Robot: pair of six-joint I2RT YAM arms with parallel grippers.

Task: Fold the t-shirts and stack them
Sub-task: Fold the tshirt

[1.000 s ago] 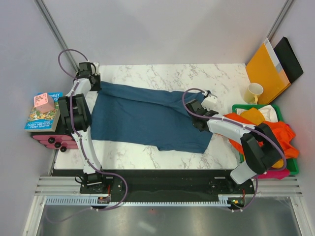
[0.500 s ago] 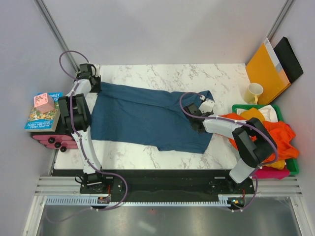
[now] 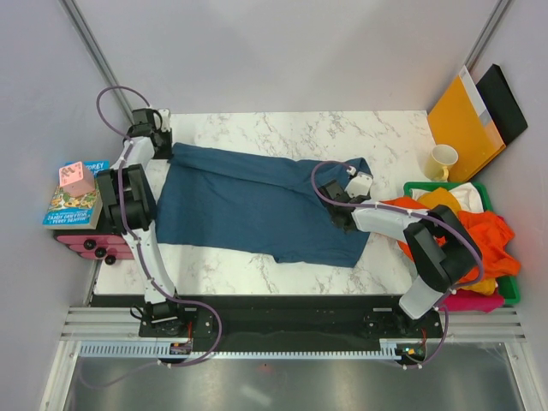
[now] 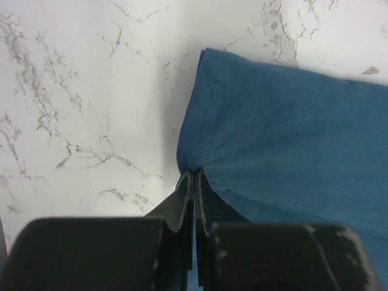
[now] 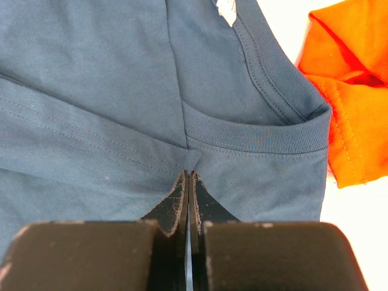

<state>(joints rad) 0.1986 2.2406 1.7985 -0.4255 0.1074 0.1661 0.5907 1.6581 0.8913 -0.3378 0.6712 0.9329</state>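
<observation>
Lying flat across marble table [image 3: 282,128]: dark teal t-shirt [image 3: 257,201], lightly rippled. Clamped at hem corner by left pincer [image 4: 194,182], below collar by right pincer [image 5: 188,182]. Heaped in green bin [image 3: 415,185] at right: orange t-shirt [image 3: 492,231].

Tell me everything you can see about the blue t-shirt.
The blue t-shirt is dark teal soft knit, with a ribbed collar, a white neck label and stitched hems. It lies spread, slightly wrinkled, on the marble table, hem end left, collar right. The left gripper pinches a hem corner; the right gripper pinches cloth below the collar. An orange shirt lies beside the collar.
</observation>
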